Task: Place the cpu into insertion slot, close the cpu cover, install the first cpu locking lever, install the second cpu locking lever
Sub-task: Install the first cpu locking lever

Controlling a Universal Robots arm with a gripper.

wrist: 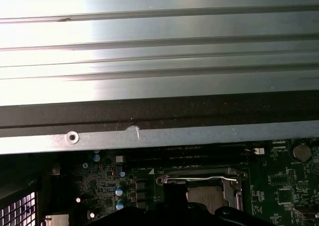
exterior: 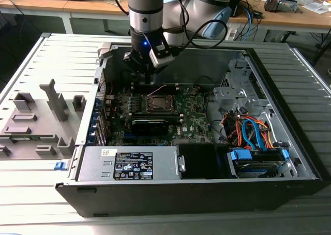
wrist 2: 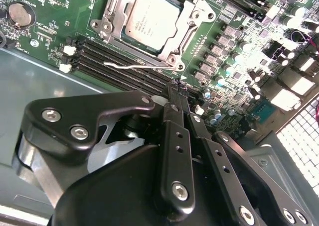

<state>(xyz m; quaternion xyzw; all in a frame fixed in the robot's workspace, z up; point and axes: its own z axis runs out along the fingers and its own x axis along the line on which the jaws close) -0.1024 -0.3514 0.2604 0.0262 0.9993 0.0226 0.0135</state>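
Silver-grey cpu [wrist 2: 153, 18] is seated in the insertion slot [wrist 2: 185, 46], cpu cover [wrist 2: 110, 23] closed; gripper [wrist 2: 178, 94] pressed together, nothing held.

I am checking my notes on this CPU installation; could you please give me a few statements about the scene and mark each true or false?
1. The cpu sits in the insertion slot. True.
2. The gripper holds the cpu. False: its fingers are shut together on nothing, beside the socket.
3. The cpu cover is closed over the cpu. True.
4. The computer case stands upright. False: it lies on its side, open.
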